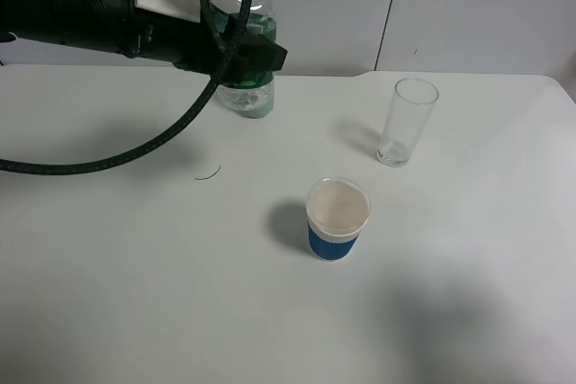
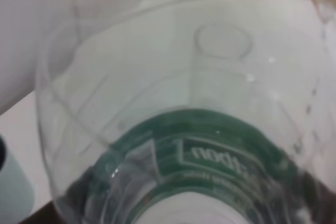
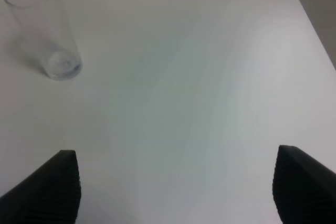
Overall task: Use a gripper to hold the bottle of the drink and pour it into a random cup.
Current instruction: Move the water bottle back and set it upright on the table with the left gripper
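My left gripper (image 1: pixel 250 53), on the black arm coming in from the upper left, is shut on the clear bottle (image 1: pixel 255 2) around its green label band. The bottle stands steeply, its clear end up against the back wall. Its lower end meets the teal-green cup (image 1: pixel 256 107) at the back of the table. In the left wrist view the bottle (image 2: pixel 210 103) fills the picture, and a sliver of the cup (image 2: pixel 9 182) shows beside it. I cannot make out the drink. My right gripper (image 3: pixel 176 187) is open over bare table and is not seen in the exterior high view.
A tall clear glass (image 1: pixel 409 123) (image 3: pixel 44 30) stands at the right rear. A white paper cup with a blue sleeve (image 1: pixel 337 219) sits in the middle. The left arm's black cable (image 1: pixel 135 157) loops down over the table, and a small dark curl (image 1: pixel 209 174) lies nearby.
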